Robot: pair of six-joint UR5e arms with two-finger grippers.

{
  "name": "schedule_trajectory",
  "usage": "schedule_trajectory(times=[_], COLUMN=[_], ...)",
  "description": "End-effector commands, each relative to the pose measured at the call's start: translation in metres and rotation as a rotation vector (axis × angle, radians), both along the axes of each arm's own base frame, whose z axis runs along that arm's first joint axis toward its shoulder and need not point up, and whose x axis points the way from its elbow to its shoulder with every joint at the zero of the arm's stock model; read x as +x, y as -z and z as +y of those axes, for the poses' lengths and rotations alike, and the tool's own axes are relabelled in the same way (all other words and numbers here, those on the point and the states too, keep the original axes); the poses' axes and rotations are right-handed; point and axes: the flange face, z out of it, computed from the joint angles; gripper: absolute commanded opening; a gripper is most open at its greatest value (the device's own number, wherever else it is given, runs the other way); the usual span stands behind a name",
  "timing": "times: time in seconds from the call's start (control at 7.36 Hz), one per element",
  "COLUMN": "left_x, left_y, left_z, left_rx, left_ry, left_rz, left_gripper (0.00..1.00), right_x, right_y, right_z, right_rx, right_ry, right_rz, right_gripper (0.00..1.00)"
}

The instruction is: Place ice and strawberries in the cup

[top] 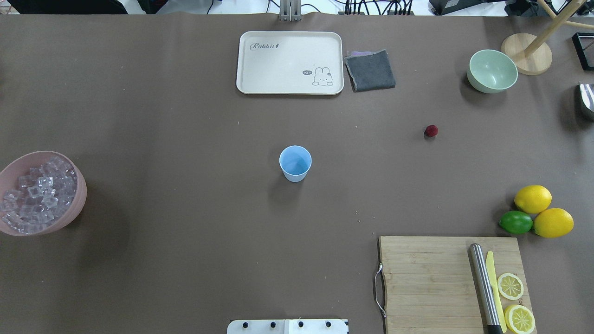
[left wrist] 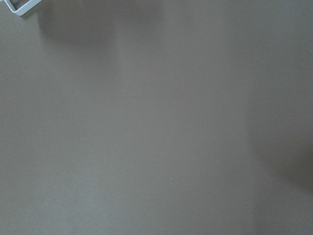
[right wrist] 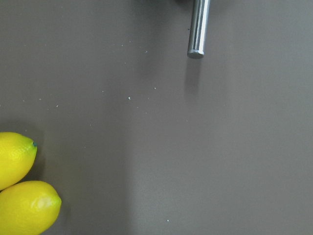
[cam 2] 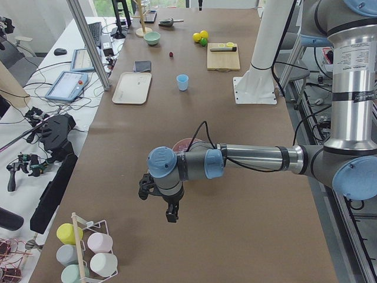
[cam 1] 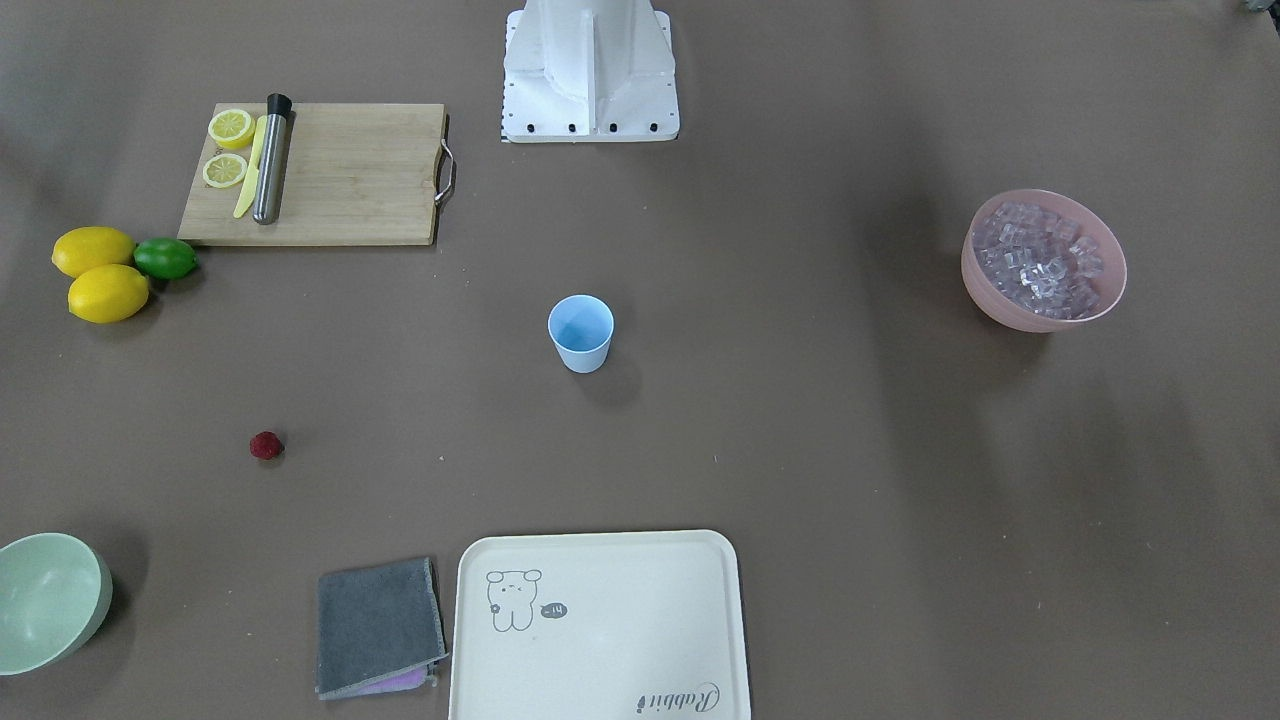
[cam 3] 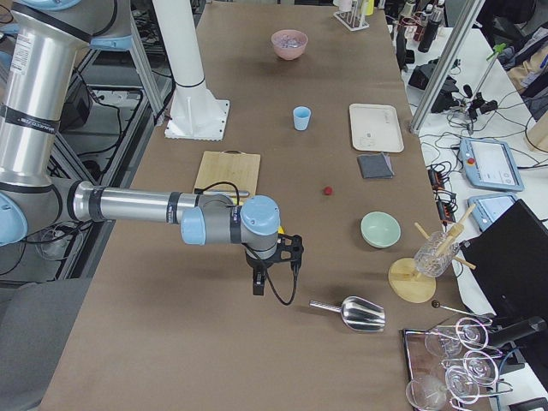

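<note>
Tray [cam 1: 620,640] nearest; cup [cam 1: 580,333] (upright) stands mid-table.

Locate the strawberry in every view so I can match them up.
Front-facing: strawberry lower left of the cup.
Overhead: strawberry upper right of the cup.
Exterior left: strawberry near the top, beyond the cup.
Exterior right: strawberry mid-frame, below the cup.
Wrist views: not in either.
Shared landmark: the light-blue cup.
</note>
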Motion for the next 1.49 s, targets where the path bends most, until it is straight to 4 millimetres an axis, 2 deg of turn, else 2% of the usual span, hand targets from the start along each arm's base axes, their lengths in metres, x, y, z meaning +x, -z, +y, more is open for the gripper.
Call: schedule_trajectory(times=[0.0, 0.68, 0.82, 0.95, 1.22, 1.36], left_x=[0.0, 0.004, 0.011, 0.012, 0.014, 0.018], left_y=[0.0, 0.004, 0.003, 0.005, 0.01, 0.013], left_z=[0.0, -0.005, -0.006, -0.007, -0.011, -0.011], left_rx=[0.001, 0.022, 0.049, 0.061, 0.069, 0.071], left_ry=[-0.001, -0.01, -0.026, -0.027, -0.024, -0.02], left_rz=[0.0, -0.001, 0.0, 0.0, 0.032, 0.081], left_gripper=[0.98, 0.98, 0.98, 0.98, 0.98, 0.98], right_x=[0.0, 0.0, 0.003, 0.005, 0.035, 0.056], right_y=[0.001, 0.005, 0.015, 0.017, 0.033, 0.042], right_z=[-0.001, -0.008, -0.013, -0.015, -0.021, -0.027], right_rx=[0.012, 0.017, 0.033, 0.038, 0.067, 0.15], right_ry=[0.002, -0.005, -0.018, -0.026, -0.112, -0.161], right_rz=[0.004, 0.002, -0.018, -0.024, -0.1, -0.096], right_gripper=[1.0, 1.0, 1.0, 1.0, 1.0, 1.0])
